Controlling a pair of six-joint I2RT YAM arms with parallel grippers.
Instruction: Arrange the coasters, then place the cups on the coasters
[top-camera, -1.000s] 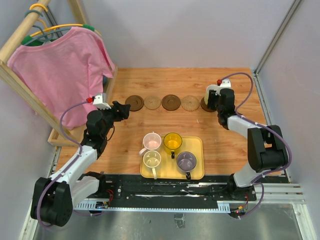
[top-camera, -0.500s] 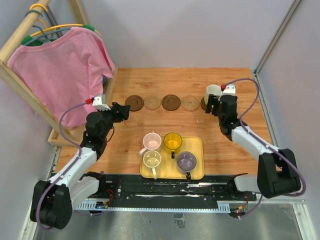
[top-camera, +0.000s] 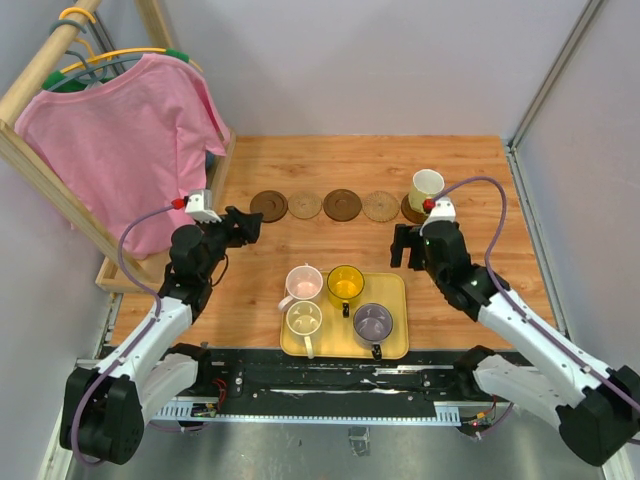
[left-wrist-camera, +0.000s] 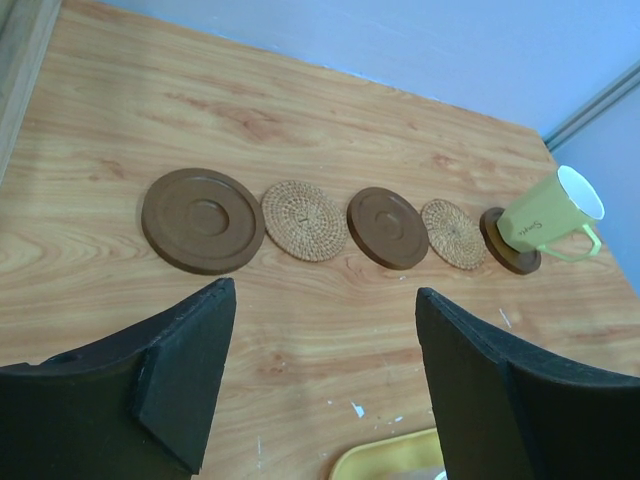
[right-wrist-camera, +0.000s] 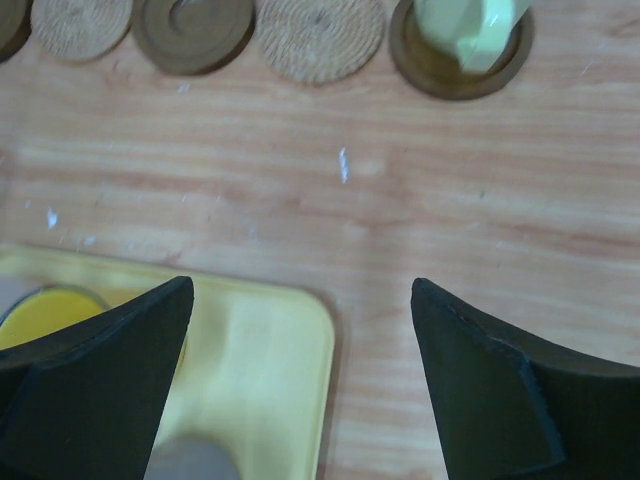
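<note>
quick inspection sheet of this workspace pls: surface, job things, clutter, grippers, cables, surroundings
surface: light wooden tabletop, a few white specks
job's things: five flat round coasters in a back row; cream mug on the rightmost dark brown coaster; pink mug, yellow mug, white mug and grey-purple mug in the yellow rectangular tray
clutter: nothing seen
grippers: left gripper open, empty; right gripper open, empty
cables: purple cable along each arm, clear of the mugs
surroundings: pink T-shirt on a wooden rack, left; grey walls
</note>
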